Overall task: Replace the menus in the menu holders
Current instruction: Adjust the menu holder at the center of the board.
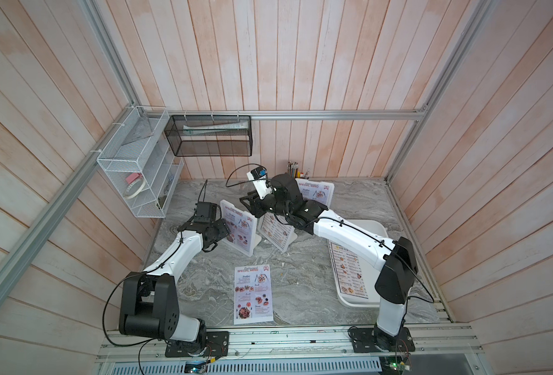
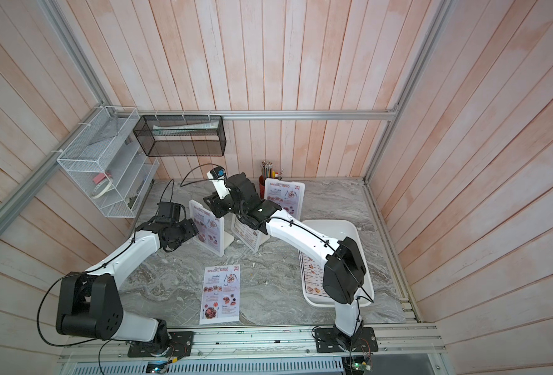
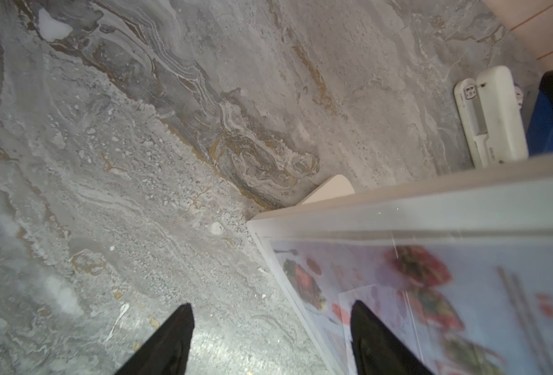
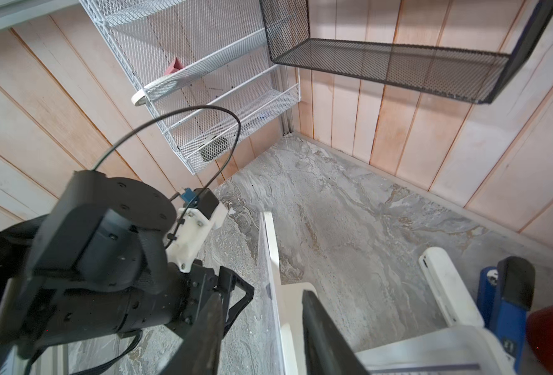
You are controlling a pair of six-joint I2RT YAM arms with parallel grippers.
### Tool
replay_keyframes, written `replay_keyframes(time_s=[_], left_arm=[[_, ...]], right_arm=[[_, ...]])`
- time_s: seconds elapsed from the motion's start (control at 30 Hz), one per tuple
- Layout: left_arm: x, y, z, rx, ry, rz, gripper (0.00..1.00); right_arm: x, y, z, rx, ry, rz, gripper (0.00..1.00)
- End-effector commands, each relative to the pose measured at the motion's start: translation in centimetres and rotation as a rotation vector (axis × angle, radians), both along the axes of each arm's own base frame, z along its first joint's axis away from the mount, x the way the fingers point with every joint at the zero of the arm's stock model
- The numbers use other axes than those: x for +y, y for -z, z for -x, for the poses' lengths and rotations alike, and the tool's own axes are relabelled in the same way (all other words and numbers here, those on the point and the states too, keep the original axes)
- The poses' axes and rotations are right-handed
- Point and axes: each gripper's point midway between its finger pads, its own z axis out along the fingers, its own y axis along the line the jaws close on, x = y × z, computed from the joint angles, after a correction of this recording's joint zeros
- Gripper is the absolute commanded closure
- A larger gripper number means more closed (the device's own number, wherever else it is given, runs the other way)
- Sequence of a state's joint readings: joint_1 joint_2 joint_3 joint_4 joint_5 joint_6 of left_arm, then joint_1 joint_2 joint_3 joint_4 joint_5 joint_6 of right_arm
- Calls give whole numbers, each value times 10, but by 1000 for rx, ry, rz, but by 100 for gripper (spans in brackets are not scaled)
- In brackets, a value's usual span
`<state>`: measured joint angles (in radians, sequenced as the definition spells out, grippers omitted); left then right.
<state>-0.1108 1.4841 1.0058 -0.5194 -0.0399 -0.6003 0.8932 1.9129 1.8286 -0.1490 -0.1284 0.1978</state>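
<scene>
Left gripper (image 3: 272, 303), jaws apart, hangs beside the menu holder (image 3: 398, 207).

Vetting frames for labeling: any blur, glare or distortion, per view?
Left wrist: the menu close to the lens is blurred, the tabletop is sharp, and there is a glare patch between the left fingers. Right wrist: the right fingers are soft, the wire shelf crisp. Both top views: wall planks fan outward, wide-angle distortion.

The table (image 1: 301, 292) looks like smooth grey veined stone with a dull sheen. On it, a menu (image 1: 253, 293) is matt paper; a menu holder (image 3: 398, 211) is white plastic, its clear front glossy.
</scene>
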Motion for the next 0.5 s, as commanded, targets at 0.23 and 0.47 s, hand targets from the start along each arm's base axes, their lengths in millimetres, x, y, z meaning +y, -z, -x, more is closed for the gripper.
replay_keyframes(time_s=[0.23,0.47], left_arm=[[2,-23,-20,-65,2,-25,22],[-1,-18,19,-20,11,-6,22]], right_arm=[[14,64,-18,114,9,190,67],[-3,61,-23,138,43,204,67]])
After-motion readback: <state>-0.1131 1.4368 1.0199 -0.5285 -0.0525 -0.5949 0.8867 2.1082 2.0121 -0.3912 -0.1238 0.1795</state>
